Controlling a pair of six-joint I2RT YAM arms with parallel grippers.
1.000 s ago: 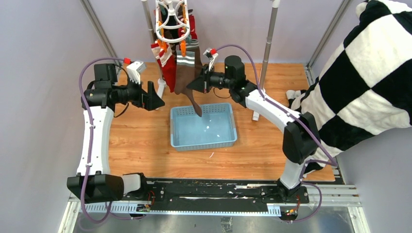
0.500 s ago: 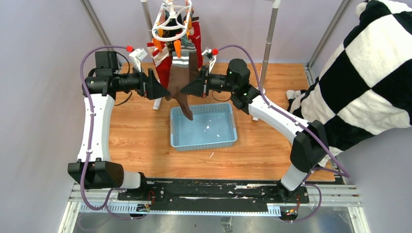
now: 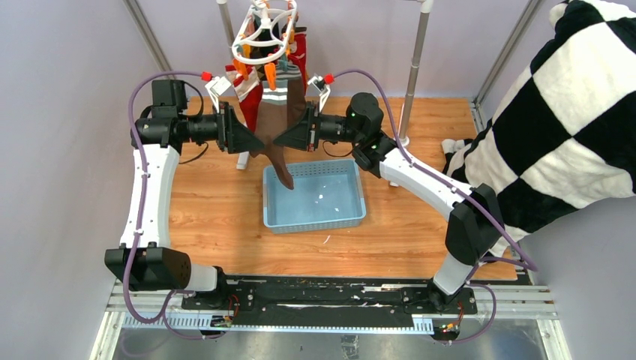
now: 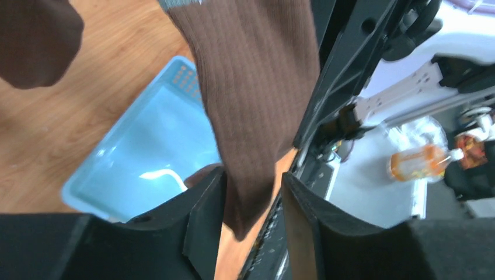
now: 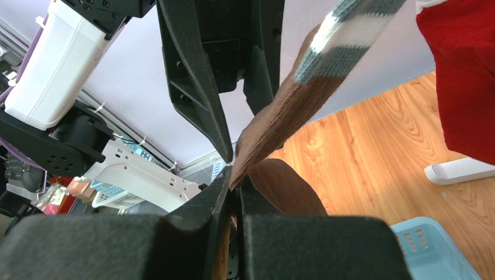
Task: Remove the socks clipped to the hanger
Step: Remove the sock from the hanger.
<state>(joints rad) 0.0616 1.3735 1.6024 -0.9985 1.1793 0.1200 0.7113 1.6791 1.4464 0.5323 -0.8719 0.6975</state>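
Observation:
The white ring hanger (image 3: 264, 34) with orange pegs hangs at the back, tilted. Clipped to it are a red sock with a white cuff (image 3: 251, 101) and a brown sock with a striped cuff (image 3: 279, 142), whose toe dangles over the basket. My right gripper (image 3: 283, 139) is shut on the brown sock (image 5: 280, 116), its jaws (image 5: 233, 175) pinching the fabric's edge. My left gripper (image 3: 251, 139) faces it from the left. Its jaws (image 4: 252, 181) stand apart around the sock's lower part (image 4: 257, 116), with a gap on one side. The red sock (image 5: 467, 76) hangs beside it.
A light blue basket (image 3: 315, 223) sits on the wooden table below the socks. The grey rail stand's pole (image 3: 415, 67) and white foot (image 3: 241, 161) are behind. A black-and-white checkered blanket (image 3: 570, 112) fills the right. Another brown fabric piece (image 4: 35, 41) shows at the upper left of the left wrist view.
The right gripper drew the brown sock leftward and the hanger tilted. The left gripper moved right onto the sock, its jaws narrowing around it.

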